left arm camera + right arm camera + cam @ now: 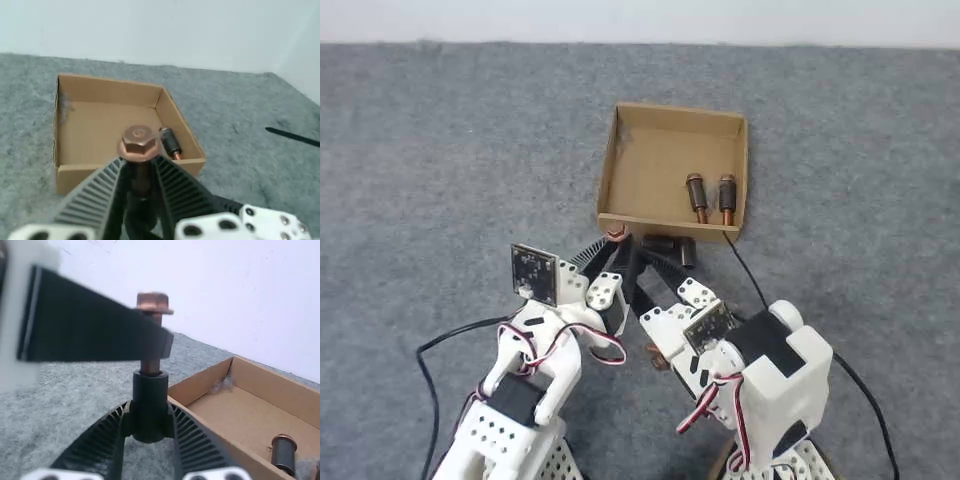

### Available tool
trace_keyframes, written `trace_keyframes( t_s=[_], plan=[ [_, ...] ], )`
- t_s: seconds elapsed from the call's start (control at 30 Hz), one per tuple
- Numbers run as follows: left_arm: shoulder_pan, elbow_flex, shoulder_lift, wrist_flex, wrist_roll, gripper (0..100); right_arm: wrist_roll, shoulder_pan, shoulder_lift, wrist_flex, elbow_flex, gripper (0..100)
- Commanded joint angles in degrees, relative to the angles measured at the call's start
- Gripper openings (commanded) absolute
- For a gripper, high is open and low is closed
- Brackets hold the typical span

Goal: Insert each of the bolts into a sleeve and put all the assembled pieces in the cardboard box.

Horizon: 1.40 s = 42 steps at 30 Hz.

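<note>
My left gripper (pixel 140 167) is shut on a copper bolt (pixel 139 143) with a hex head, held upright just in front of the cardboard box (pixel 620 160). My right gripper (pixel 149 422) is shut on a black sleeve (pixel 149 400) directly below it. The bolt's shaft (pixel 150 361) enters the sleeve's top, and the bolt head (pixel 154 302) stands well above it. In the high view both grippers meet at the box's near wall, around the bolt (pixel 616 235). Two assembled pieces (pixel 697 197) (pixel 727 194) lie in the box's right part.
Two loose black sleeves (pixel 660 243) (pixel 687 251) lie on the grey felt beside the box's near wall. Another copper bolt (pixel 656 357) lies under the right arm. A black cable (pixel 750 272) runs from the box's near right corner toward the right arm.
</note>
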Motion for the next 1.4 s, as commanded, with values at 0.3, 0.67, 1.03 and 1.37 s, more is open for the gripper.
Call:
trace_keyframes(
  t_s=[0.3,0.67,1.03,1.37],
  plan=[
    [4.6,-0.8,-1.5,6.1,-0.4,1,0.6,1.4,-3.4,-1.9,1.3,0.6],
    [4.5,-0.8,-1.5,6.1,-0.2,13,0.6,2.5,-3.4,-1.9,1.3,0.6],
    [4.5,-0.8,-1.5,6.2,-0.2,16,0.6,2.5,-3.4,-1.9,1.2,0.6],
    [-0.6,-0.8,-1.5,6.0,-0.4,16,0.6,2.6,-3.4,-1.9,1.2,0.6]
  ],
)
